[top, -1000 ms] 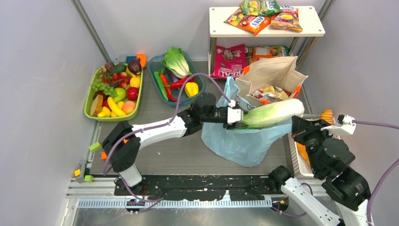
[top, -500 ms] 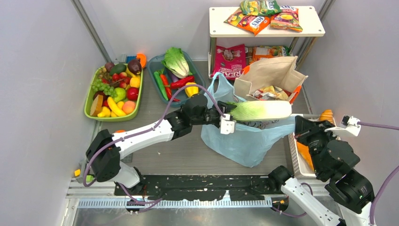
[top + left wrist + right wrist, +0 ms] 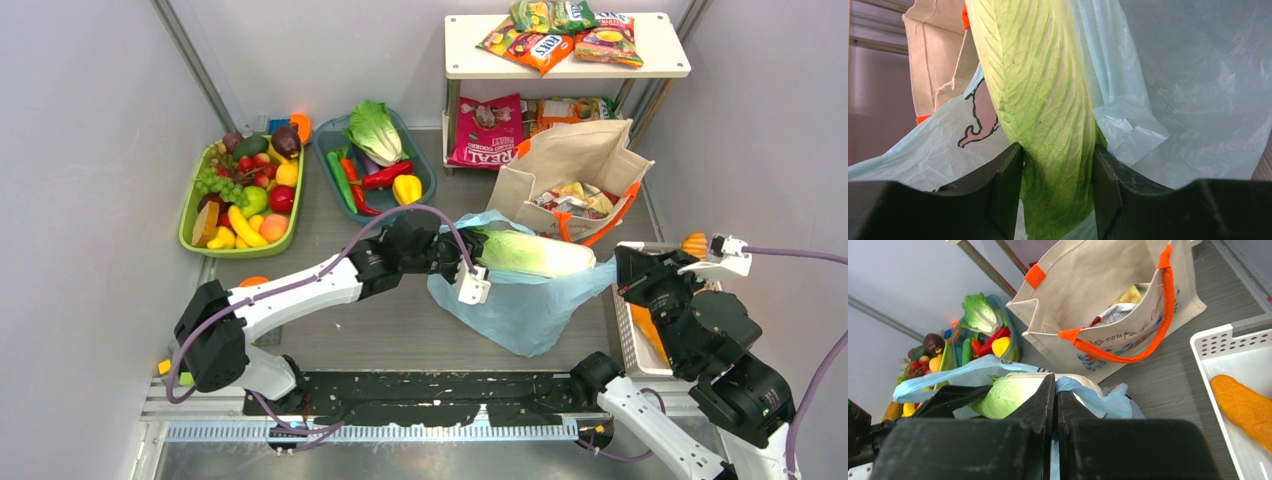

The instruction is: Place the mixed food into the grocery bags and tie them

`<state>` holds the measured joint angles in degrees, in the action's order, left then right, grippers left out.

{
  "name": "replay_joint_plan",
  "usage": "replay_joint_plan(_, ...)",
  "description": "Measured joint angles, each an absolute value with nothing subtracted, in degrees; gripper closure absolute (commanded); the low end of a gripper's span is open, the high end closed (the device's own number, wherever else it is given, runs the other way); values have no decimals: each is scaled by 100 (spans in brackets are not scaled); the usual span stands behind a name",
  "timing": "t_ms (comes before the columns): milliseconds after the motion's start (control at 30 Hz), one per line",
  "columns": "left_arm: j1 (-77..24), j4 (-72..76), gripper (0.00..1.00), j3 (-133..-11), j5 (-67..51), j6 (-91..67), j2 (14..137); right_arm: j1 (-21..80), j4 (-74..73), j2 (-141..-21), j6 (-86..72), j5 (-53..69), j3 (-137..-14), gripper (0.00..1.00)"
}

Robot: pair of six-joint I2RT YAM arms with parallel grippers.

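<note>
Grey worktop (image 3: 390, 320) carries everything I'm watching. My left pincer (image 3: 1057, 180) grips a long pale-green toy cabbage (image 3: 530, 253) at its greener end, one finger pressed on each side. The cabbage lies nearly level across the open mouth of a thin light-blue plastic bag (image 3: 520, 310), partly inside it. My right pincer (image 3: 1055, 390) is clamped on that bag's right rim, with the plastic pinched between its fingers. Just behind the bag stands a beige canvas tote with orange handles (image 3: 575, 155), with shiny packets (image 3: 572, 200) inside.
</note>
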<state>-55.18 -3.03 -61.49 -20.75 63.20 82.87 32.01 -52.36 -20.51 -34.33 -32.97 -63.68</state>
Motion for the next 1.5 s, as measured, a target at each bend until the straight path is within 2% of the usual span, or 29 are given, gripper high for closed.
replay_joint_plan(500, -5518, -1291, 100, -6611, -1809, 7002, 8007, 3201, -5249, -3006, -2541, -2449, -7371, 95)
replay_joint_plan(1000, -5520, -1135, 100, -5927, -1835, 7100, 7039, 3201, -5238, -2989, -2670, -2200, -6785, 95)
replay_joint_plan(1500, -5616, -1192, 100, -5778, -1796, 7102, 7022, 3201, -5212, -3118, -2397, -1640, -7354, 95)
